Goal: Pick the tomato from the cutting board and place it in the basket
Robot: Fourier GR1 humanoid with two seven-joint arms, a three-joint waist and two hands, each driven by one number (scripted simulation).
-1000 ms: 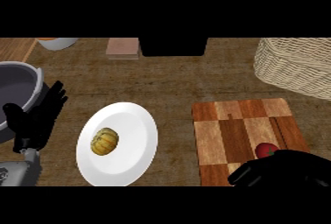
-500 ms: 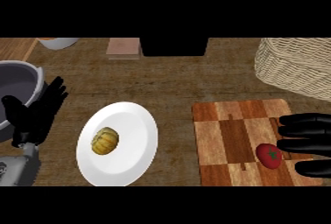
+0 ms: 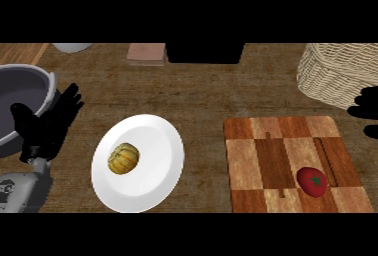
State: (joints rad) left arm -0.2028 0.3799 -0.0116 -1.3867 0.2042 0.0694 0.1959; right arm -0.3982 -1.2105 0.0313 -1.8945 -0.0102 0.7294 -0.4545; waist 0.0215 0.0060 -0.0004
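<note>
Status: task not started as far as the tomato goes. The tomato (image 3: 313,181) lies on the board (image 3: 273,150), near the board's lower right corner, held by nothing. Pick, carry and drop into the basket (image 3: 336,75) all remain.

Counter (image 3: 199,90): brown, mottled, matte, carries everything.

Pot (image 3: 22,105): grey, round, smooth metal look, cut off at the counter's left edge.

Basket: pale woven wicker, ribbed wall, rounded, at the counter's upper right corner, beyond the board's far edge.

Board: rectangular, strips of light and dark wood in a patchwork, right of centre (grain runs lengthwise).

Plate (image 3: 159,137): white, glossy, oval as seen, left of the board; a small yellow ribbed squash (image 3: 124,158) sits on its left half.

Left hand (image 3: 48,127): black, fingers straight and apart, pointing up, resting beside the pot at the counter's left edge.

Right hand (image 3: 365,107): only black fingertips show at the right edge, between basket and board; cannot tell whether it is apart or curled. It is clear of the tomato.

Tomato: red, smooth, roundish, with a green star-shaped calyx on top.
</note>
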